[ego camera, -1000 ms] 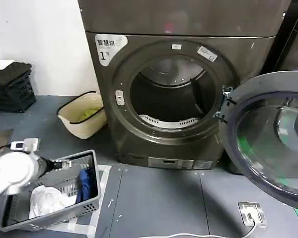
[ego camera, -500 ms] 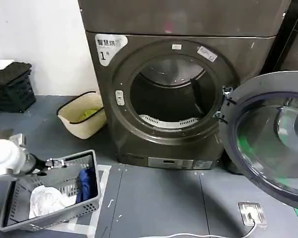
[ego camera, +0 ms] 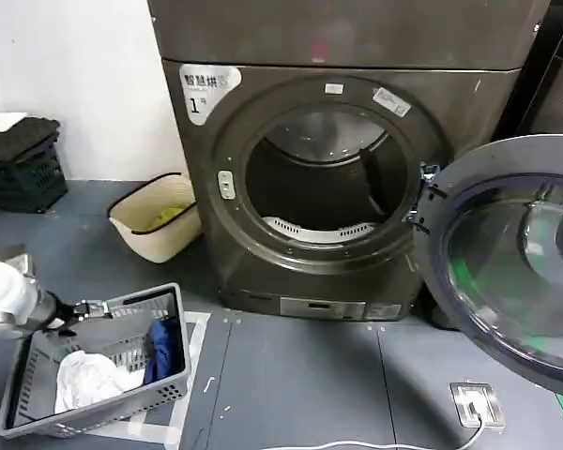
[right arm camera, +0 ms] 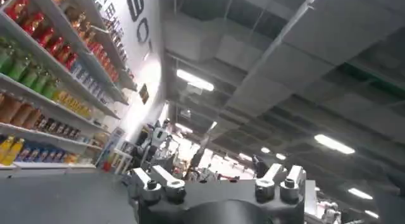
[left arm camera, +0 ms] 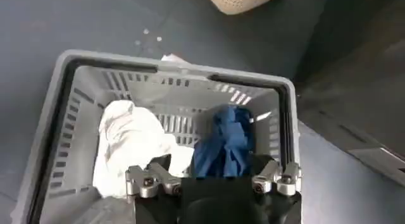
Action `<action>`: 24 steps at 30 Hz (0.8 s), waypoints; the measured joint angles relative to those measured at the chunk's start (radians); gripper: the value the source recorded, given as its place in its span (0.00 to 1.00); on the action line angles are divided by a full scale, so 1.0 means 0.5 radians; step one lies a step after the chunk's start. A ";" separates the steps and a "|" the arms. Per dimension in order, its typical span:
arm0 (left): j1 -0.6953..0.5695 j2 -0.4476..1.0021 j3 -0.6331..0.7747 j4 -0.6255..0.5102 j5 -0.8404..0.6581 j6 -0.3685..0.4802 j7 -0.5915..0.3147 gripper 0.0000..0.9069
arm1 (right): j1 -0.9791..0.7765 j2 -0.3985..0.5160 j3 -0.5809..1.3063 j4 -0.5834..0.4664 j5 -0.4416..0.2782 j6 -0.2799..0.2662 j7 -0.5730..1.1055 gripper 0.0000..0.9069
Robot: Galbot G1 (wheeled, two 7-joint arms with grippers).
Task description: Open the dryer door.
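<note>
- Left pincer (left arm camera: 212, 181) open, fingers spread wide with nothing between them, poised over the near rim of a grey slatted laundry basket (left arm camera: 76, 111); seen in the head view at the lower left (ego camera: 96, 307), at the basket's upper left edge.
- In the basket, a crumpled white cloth (left arm camera: 130, 143) beside a blue garment (left arm camera: 224, 143), the two touching; basket set on the dark floor on a pale taped mat (ego camera: 199, 337).
- Beyond the basket, a cream woven bin (ego camera: 155, 220) with something yellow-green inside, standing just beside the dryer's left flank.
- Dryer (ego camera: 357, 56) dark grey-brown, white "1" sticker (ego camera: 206, 89) at its upper left, drum mouth (ego camera: 328, 178) fully exposed.
- Dryer door (ego camera: 516, 262) swung wide open to the right on its hinge (ego camera: 427, 192), chrome ring and tinted glass facing outward.
- Black crate (ego camera: 19, 164) against the white wall, far left.
- Right pincer (right arm camera: 215, 184) open too, empty, pointing up toward a ceiling with strip lights (right arm camera: 195, 80) and stocked shelves (right arm camera: 44, 61).
</note>
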 joint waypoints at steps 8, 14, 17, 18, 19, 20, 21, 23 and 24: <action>-0.002 0.003 -0.004 0.041 -0.100 0.000 -0.036 1.00 | 0.010 0.000 0.005 0.003 -0.046 0.024 -0.002 1.00; -0.011 0.003 -0.008 0.066 -0.164 0.000 -0.060 1.00 | 0.012 0.002 0.008 0.003 -0.047 0.024 -0.003 1.00; -0.011 0.005 -0.009 0.073 -0.180 0.000 -0.065 1.00 | 0.011 0.002 0.009 0.002 -0.050 0.024 -0.003 1.00; -0.011 0.005 -0.009 0.076 -0.180 0.000 -0.065 1.00 | 0.011 0.002 0.009 0.000 -0.052 0.025 -0.003 1.00; -0.011 0.005 -0.009 0.078 -0.180 0.000 -0.067 1.00 | 0.011 0.002 0.009 -0.004 -0.053 0.028 -0.003 1.00; -0.009 0.005 -0.009 0.080 -0.180 0.000 -0.070 1.00 | 0.011 0.001 0.010 -0.007 -0.054 0.029 -0.003 1.00; -0.007 0.005 -0.008 0.082 -0.181 0.000 -0.071 1.00 | 0.011 0.000 0.009 -0.009 -0.055 0.031 -0.003 1.00; -0.001 0.005 -0.008 0.082 -0.185 0.000 -0.077 1.00 | 0.011 -0.002 0.009 -0.014 -0.056 0.033 -0.004 1.00; 0.004 0.007 -0.008 0.082 -0.194 0.000 -0.080 1.00 | 0.011 -0.003 0.009 -0.015 -0.058 0.034 -0.005 1.00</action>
